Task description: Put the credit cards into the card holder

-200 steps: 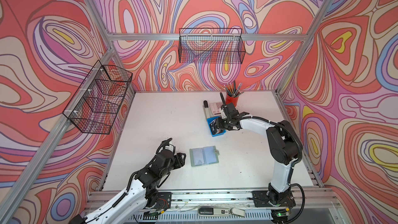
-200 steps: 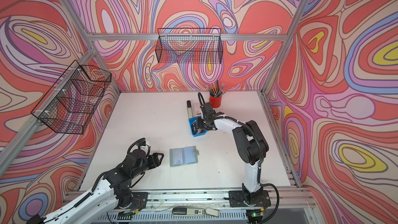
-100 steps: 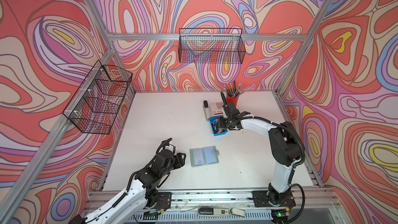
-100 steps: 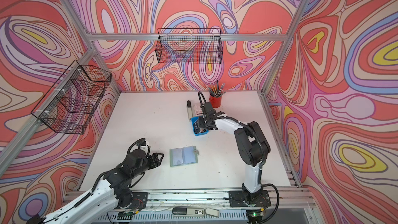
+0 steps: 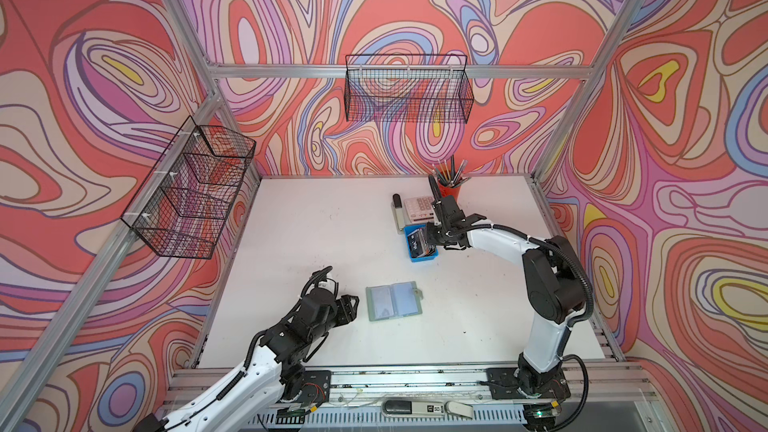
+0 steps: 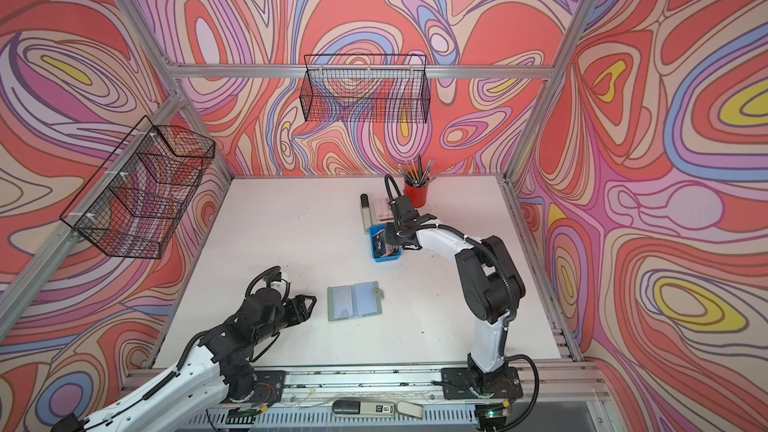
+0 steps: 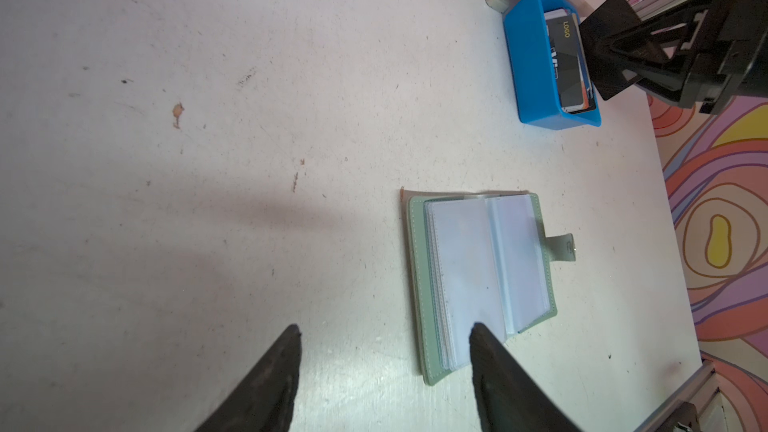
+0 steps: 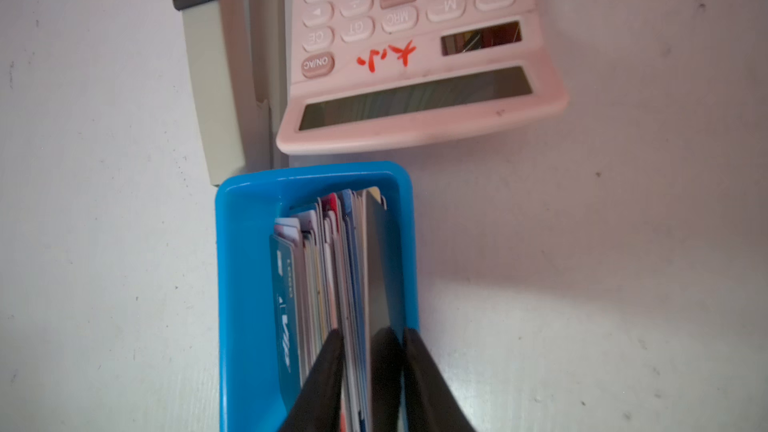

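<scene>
Credit cards (image 8: 324,268): thin mixed-colour plastic, standing on edge, packed in a small blue plastic tray (image 8: 245,284). The outermost dark card (image 7: 567,64) reads "Vip" in white and "LOGO" in yellow.

Right gripper (image 8: 372,331): jaws set narrow inside the tray, straddling a few cards at one side of the stack. Cannot tell whether they pinch.

Sage-green card holder (image 5: 392,301): lies open on the white table (image 5: 324,243), clear sleeves up, well apart from the tray.

Left gripper (image 7: 384,325): jaws wide, empty, just beside the holder.

Pink calculator (image 8: 415,76): near the tray's end, keys "ON/AC", "MRC", "CE", with a red handwritten scrawl.
</scene>
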